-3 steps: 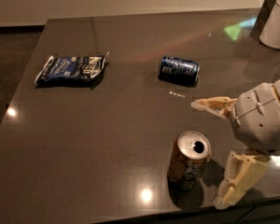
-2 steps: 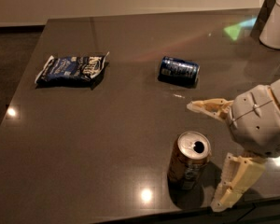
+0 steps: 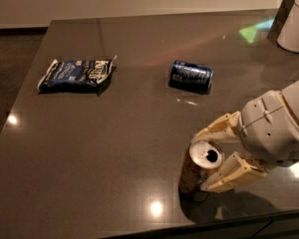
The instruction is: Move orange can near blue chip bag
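1. Step in hand: the grasp. The orange can (image 3: 202, 156) stands upright near the front edge of the desk (image 3: 114, 148), on the right side. It is not yet lifted.
2. The end effector (image 3: 200, 162) is around the orange can, still open wider than the can. One finger (image 3: 217, 129) lies along the far side of the rim and the other along the near side of the body. I judge it to be closing on the orange can, not yet holding it.
3. The bag (image 3: 77, 73) lies flat at the far left, well apart from the orange can.
4. Next move, as I judge it: lift straight up, carry left and away across the desk, and set the orange can down just beside the bag.
5. A blue can (image 3: 191, 75) lies on its side behind the orange can, toward the far side. The path should pass in front of it.
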Motion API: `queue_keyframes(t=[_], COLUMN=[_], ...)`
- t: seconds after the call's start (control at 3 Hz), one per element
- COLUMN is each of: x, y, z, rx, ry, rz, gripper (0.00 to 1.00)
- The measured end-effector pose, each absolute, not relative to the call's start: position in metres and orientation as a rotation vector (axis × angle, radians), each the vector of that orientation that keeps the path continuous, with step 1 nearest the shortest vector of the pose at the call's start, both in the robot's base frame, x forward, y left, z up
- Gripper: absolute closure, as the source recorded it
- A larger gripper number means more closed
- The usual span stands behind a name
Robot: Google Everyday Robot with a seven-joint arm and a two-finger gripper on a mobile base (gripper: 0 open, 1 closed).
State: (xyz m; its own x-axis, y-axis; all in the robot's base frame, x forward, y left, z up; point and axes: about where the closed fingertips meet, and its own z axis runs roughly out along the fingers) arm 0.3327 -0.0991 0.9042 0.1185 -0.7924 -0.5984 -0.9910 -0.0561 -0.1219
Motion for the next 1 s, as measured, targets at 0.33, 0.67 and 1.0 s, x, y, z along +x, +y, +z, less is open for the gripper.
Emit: queue_keyframes(t=[0.33,0.67,1.0], x=[0.333,0.34,0.361], y=[-0.097,-0.095,-0.079], z=[0.906,0.921,0.946], rx=[-1.891,-1.867,-1.832], ry=[1.722,1.742,1.77], rz=[0.535,0.539,0.517], gripper=[0.65,0.88,1.0])
